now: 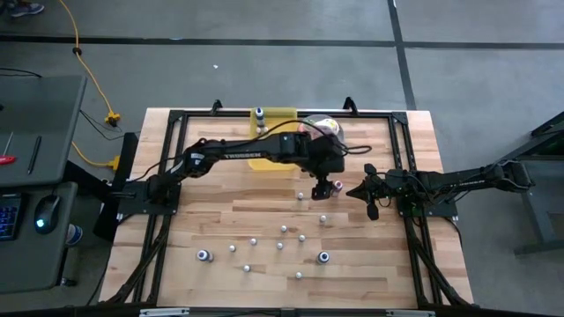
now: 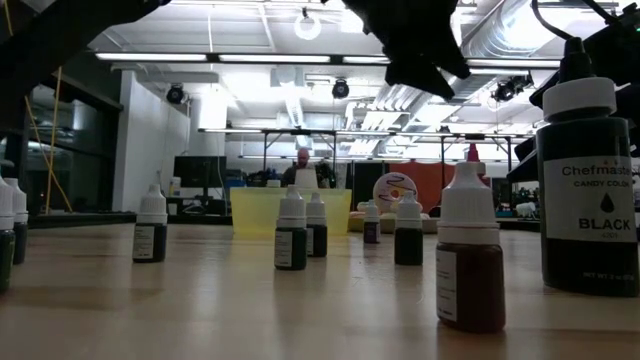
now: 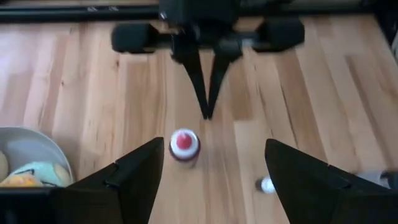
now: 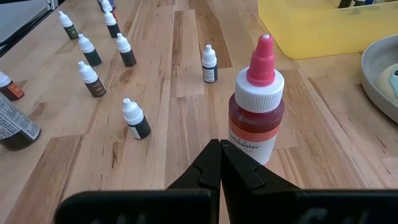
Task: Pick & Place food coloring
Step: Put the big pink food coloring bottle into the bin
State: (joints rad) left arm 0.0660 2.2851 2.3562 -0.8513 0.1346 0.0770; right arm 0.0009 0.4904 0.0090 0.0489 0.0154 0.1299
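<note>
Black food-coloring bottle [image 2: 585, 180], near the low camera, upright on desk [image 1: 220, 220]. Left hand [image 3: 208, 171]: fingers spread wide, gripping nothing, poised over red-capped bottle [image 3: 184, 145], which stands upright between and just ahead of them. Right hand [image 4: 221, 165]: fingers pressed together, empty, tips just beside the same bottle. Remaining small bottles [image 1: 282, 246] scattered well apart from both hands. Judged light, rigid, smooth, easily toppled; grip the body below the cap.

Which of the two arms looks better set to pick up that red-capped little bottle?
Probably the left: the left gripper hangs open above the red-capped bottle, fingers either side. The right gripper is shut, pointing at it.
</note>
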